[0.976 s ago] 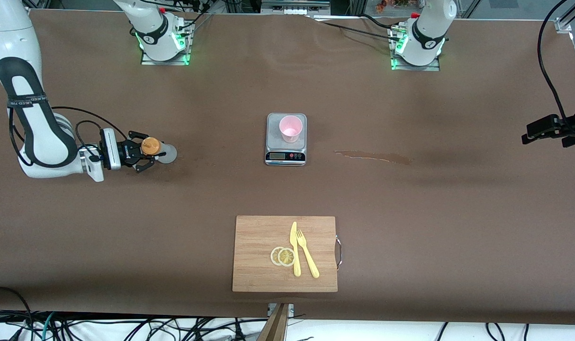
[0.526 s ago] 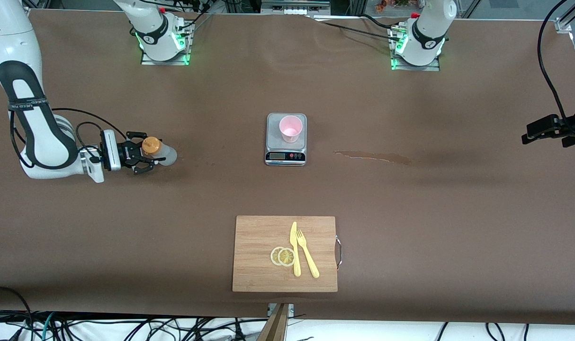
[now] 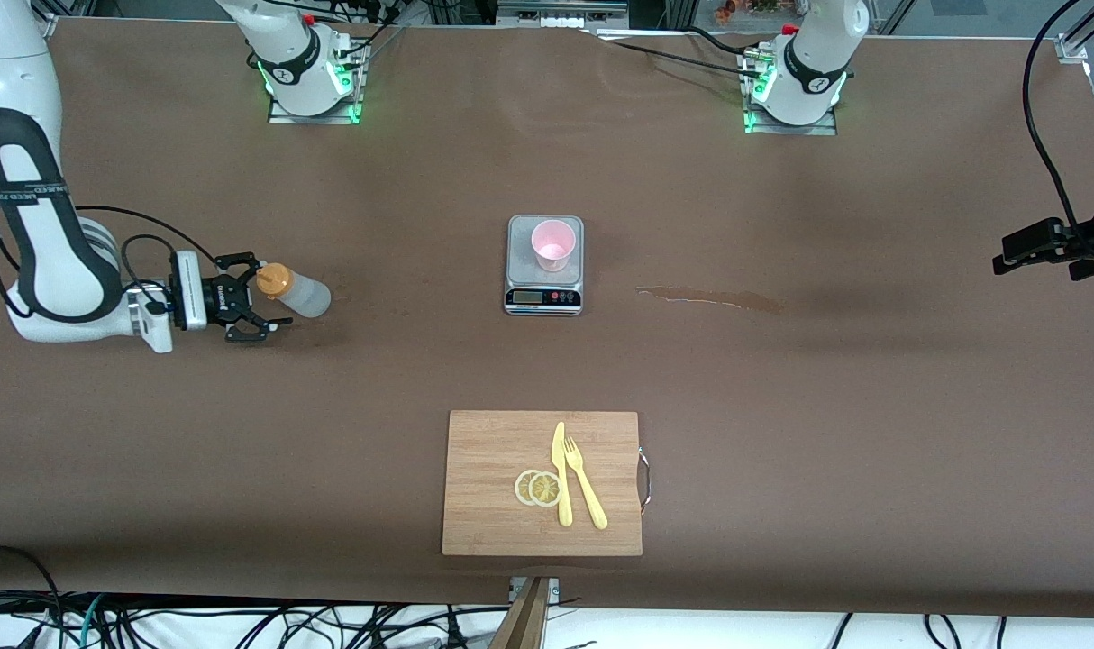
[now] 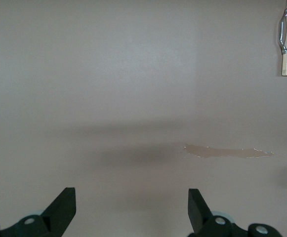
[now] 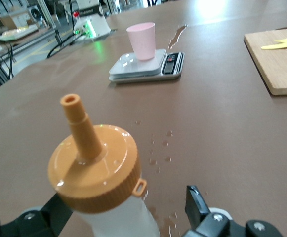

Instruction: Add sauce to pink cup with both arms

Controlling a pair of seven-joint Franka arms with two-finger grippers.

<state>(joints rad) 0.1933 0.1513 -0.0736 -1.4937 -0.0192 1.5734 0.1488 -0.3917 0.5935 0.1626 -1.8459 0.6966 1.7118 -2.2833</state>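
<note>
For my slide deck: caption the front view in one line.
Right gripper open beside the standing sauce bottle; pink cup on the scale; left gripper waits open.

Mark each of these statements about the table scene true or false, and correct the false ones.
1. The pale pink plastic cup stands on the small grey kitchen scale. True.
2. The right hand is clamped shut on the translucent squeeze bottle with the orange cap. False: its fingers are open and the bottle stands free on the table.
3. A yellow plastic knife and yellow plastic fork lie on the wooden cutting board. True.
4. The lemon slices lie in the cup. False: they lie on the board beside the knife.
5. The left hand hangs open over its own end of the table, waiting. True.
</note>
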